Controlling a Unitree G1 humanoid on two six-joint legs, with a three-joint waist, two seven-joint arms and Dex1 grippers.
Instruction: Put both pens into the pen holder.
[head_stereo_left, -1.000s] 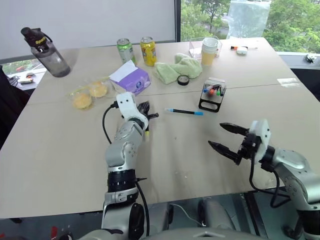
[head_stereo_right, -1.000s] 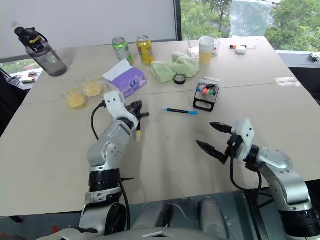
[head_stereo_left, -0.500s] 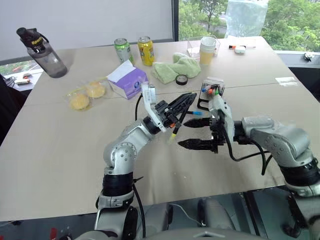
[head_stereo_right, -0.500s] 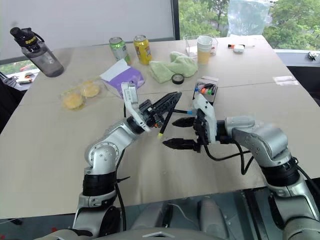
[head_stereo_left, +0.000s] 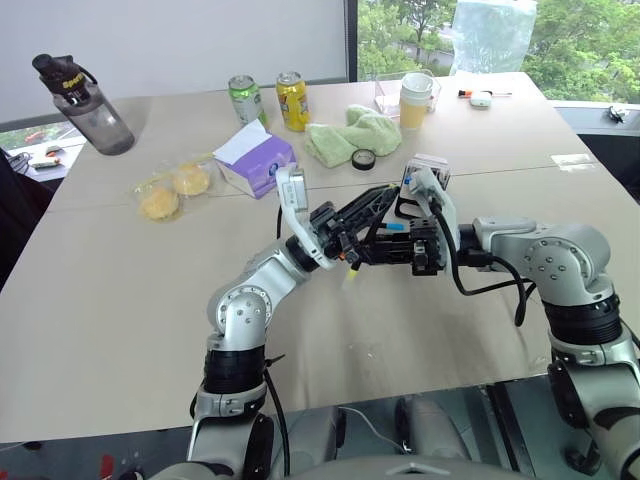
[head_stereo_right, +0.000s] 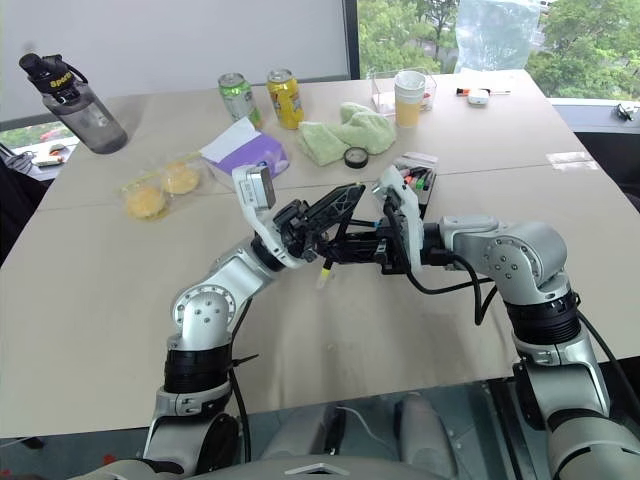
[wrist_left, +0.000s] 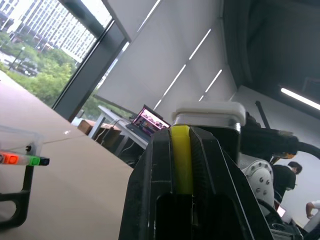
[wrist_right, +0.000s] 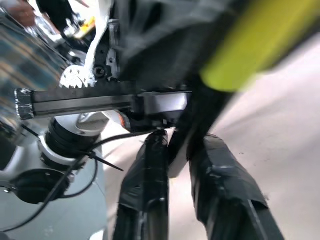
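left eye view: the two arms meet above the middle of the table (head_stereo_left: 110, 300). the left gripper (head_stereo_left: 372, 205) points toward two o'clock, its fingers narrow and clamped on the yellow-capped pen (head_stereo_left: 351, 268), whose yellow end hangs out toward six o'clock below the fingers. the right gripper (head_stereo_left: 372, 250) reaches in from three o'clock, its fingers drawn together on the same pen's black barrel. in the left wrist view the yellow part of the pen sits squeezed between the left fingers (wrist_left: 210, 165); in the right wrist view the right fingers (wrist_right: 150, 180) pinch the dark barrel.

the blue-ended pen (head_stereo_left: 397, 226) lies flat on the table just behind the grippers, mostly hidden by them. the pen holder (head_stereo_left: 428, 172) stands upright at one o'clock from the grippers, near the blue pen, with coloured markers (head_stereo_right: 413, 180) in it. a purple tissue box (head_stereo_left: 258, 160) stands at eleven o'clock, well apart.
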